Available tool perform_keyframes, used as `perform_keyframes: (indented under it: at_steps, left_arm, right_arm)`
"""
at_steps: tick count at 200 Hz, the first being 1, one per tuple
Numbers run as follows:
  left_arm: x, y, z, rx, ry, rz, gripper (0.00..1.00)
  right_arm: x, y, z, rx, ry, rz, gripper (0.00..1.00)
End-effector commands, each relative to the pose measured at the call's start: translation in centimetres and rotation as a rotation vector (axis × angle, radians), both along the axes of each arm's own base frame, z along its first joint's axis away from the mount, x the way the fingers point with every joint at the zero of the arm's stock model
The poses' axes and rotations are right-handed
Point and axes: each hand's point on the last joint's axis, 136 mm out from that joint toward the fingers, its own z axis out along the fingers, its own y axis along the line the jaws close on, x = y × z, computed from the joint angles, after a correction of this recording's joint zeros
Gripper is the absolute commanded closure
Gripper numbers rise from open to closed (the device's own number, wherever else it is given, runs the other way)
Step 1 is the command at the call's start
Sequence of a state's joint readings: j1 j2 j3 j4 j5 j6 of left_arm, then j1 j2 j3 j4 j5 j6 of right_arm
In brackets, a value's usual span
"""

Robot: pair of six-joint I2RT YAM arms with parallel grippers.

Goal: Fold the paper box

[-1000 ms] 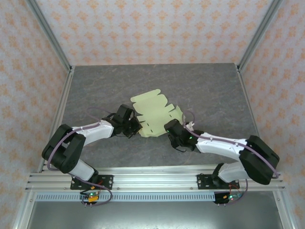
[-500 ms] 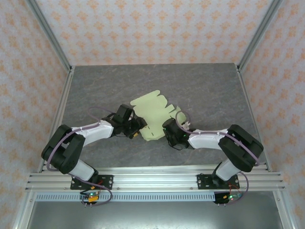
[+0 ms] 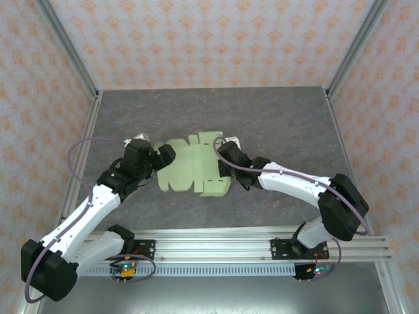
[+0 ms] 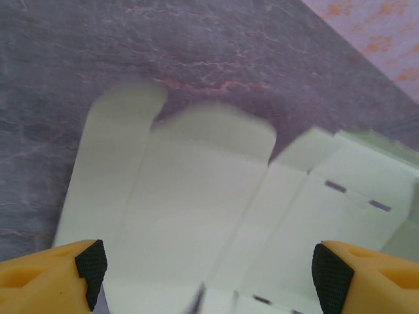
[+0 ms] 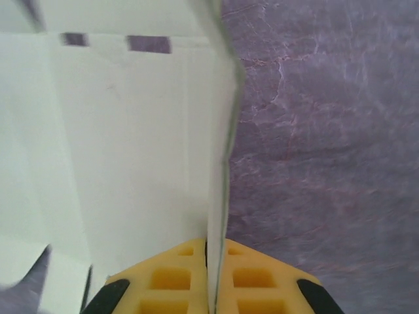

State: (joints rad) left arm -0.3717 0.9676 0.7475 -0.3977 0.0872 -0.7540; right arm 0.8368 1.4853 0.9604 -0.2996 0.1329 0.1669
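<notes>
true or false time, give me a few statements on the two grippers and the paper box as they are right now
1. The right gripper is shut on a raised edge of the paper box. True.
2. The left gripper clamps the paper box. False: its jaws stand open above the sheet.
3. The paper box is a finished closed box. False: it is an opened-out sheet with rounded tabs.
4. The paper box lies on the table between the two arms. True.

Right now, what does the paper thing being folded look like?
Look at the grey table, in the middle between the two arms. The paper box lies there: the only pale yellow-green thing, a flat sheet with rounded flaps, one edge pinched by the right gripper.
</notes>
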Motion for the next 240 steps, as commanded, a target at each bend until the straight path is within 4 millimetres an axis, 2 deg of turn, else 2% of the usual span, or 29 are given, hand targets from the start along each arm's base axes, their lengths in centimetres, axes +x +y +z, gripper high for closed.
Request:
perform_keyframes:
  at_steps: [1,21,42,52,69,96,111,134,158,176,189,206,240]
  left_arm:
    - [0.2,1.9,1.1,0.129,-0.026,0.013,0.15]
    - [0.6,1.8,1.5,0.126,-0.066,0.005,0.14]
    - [1.1,-0.7,1.0,0.056,-0.099,-0.106,0.14]
    - [1.3,-2.2,0.4,0.011,-0.117,-0.174,0.14]
    - [1.5,-4.4,-0.7,-0.069,-0.158,-0.272,0.14]
    - [1.3,-5.8,-1.3,-0.09,-0.209,-0.355,0.14]
    - [1.1,-6.4,-1.1,-0.059,-0.262,-0.422,0.14]
    - [0.7,-8.4,-1.0,-0.111,-0.281,-0.524,0.16]
    - [-0.2,-10.1,-2.4,-0.067,-0.273,-0.603,0.14]
    - [-0.7,-10.8,-4.1,0.007,-0.25,-0.638,0.04]
    - [-0.8,-11.3,-5.2,0.036,-0.236,-0.655,0.03]
    - [-0.4,-11.6,-5.9,0.061,-0.231,-0.654,0.04]
    - [1.2,-11.5,-6.6,0.18,-0.183,-0.626,0.13]
  right_arm:
    - [-0.5,-3.0,0.0,-0.447,-0.053,0.323,0.93]
    - [0.4,-3.8,1.1,-0.608,-0.093,0.414,0.93]
    - [1.1,-3.5,2.6,-0.677,-0.102,0.496,0.92]
    - [0.9,-2.9,2.5,-0.709,-0.095,0.598,0.98]
    - [1.3,-2.7,2.2,-0.795,-0.118,0.693,0.98]
    - [2.1,-2.8,1.2,-0.908,-0.12,0.773,0.97]
    - [2.3,-2.2,1.0,-0.901,-0.108,0.811,0.97]
    - [1.8,-1.0,1.0,-0.852,-0.082,0.877,0.96]
    - [1.7,-0.4,1.5,-0.8,-0.077,0.907,0.96]
    - [1.8,-0.7,1.6,-0.799,-0.065,0.911,0.95]
    - [1.9,-0.9,1.6,-0.785,-0.056,0.914,0.95]
    - [1.7,-1.0,1.4,-0.758,-0.043,0.932,0.95]
    - [1.2,-0.7,1.0,-0.745,-0.033,0.974,0.99]
